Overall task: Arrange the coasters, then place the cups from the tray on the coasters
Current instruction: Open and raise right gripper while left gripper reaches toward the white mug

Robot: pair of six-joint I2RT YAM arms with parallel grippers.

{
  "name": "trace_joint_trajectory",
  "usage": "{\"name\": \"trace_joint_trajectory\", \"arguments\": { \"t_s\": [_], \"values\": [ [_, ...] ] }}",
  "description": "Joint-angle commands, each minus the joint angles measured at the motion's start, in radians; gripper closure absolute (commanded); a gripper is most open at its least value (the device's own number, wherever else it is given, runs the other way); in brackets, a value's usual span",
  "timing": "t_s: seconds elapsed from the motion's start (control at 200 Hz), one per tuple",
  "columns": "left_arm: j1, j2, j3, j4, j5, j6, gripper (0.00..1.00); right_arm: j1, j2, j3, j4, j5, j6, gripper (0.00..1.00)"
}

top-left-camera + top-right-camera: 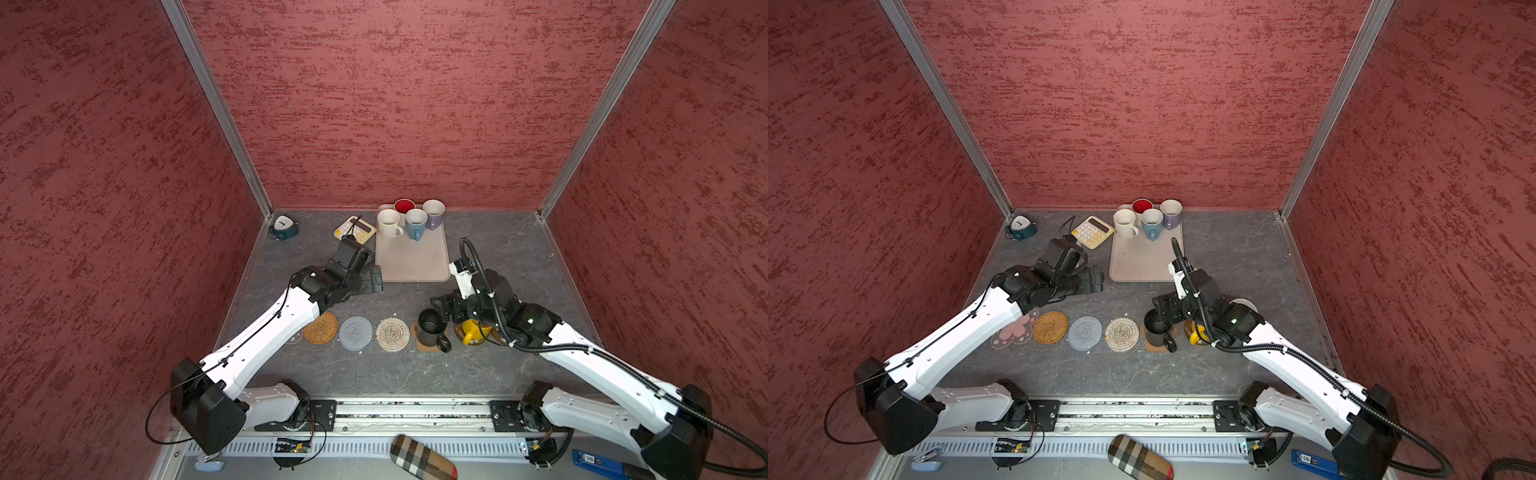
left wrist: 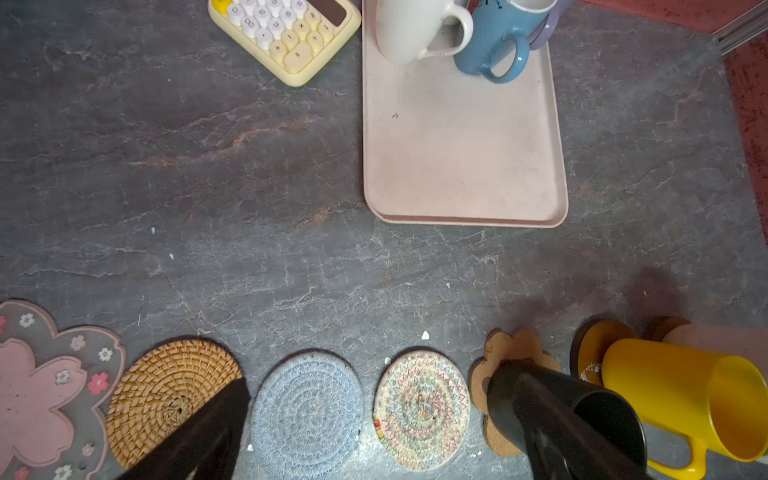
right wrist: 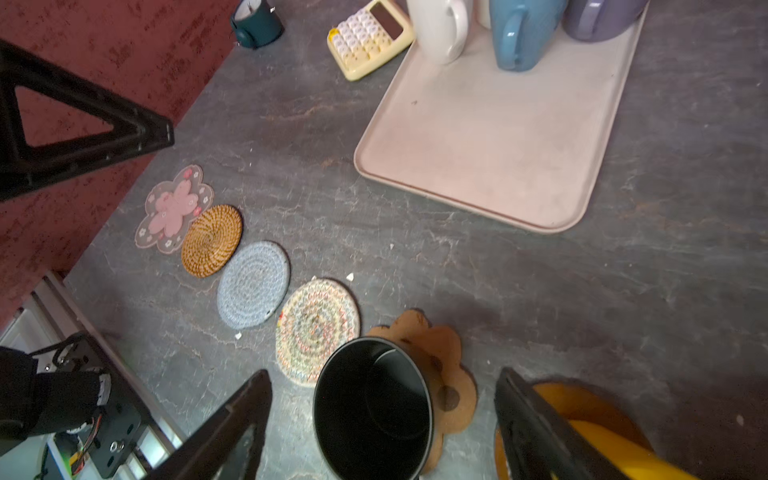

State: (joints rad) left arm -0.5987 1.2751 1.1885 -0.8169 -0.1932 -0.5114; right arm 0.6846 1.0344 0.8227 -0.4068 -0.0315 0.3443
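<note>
- Found the coasters laid in a row along the near desk: pink flower coaster, woven tan coaster, grey coaster and beige coaster, all bare.
- Noted the black cup upright on the paw-print coaster, and the yellow cup on a glossy disc just beside.
- Made out a pale cup past those, mostly hidden, apparently on a second disc.
- Saw the right jaws spread wide either side of the black cup, clear of it, gripping nothing.
- Saw the left jaws farther back near the tray, wide apart and empty.
- Counted four cups to move at the tray's far end: white cup, red-lined cup, blue cup, lavender cup.
</note>
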Motion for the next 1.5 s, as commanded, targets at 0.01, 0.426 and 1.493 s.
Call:
{"name": "trace_joint_trajectory", "arguments": {
  "t_s": [0.01,0.426,1.493],
  "values": [
    [-0.002,0.062,0.095,0.011,-0.031,0.02,0.0,-0.077,0.025,-0.004,0.117,-0.063,0.017,0.1],
    [0.094,0.394,0.365,0.09,-0.018,0.131,0.0,-0.234,0.21,0.093,0.338,0.022,0.048,0.04],
    [0.071,0.992,0.829,0.241,-0.188,0.03,0.0,-0.313,0.586,0.221,0.663,0.145,0.047,0.03]
  ]
}}
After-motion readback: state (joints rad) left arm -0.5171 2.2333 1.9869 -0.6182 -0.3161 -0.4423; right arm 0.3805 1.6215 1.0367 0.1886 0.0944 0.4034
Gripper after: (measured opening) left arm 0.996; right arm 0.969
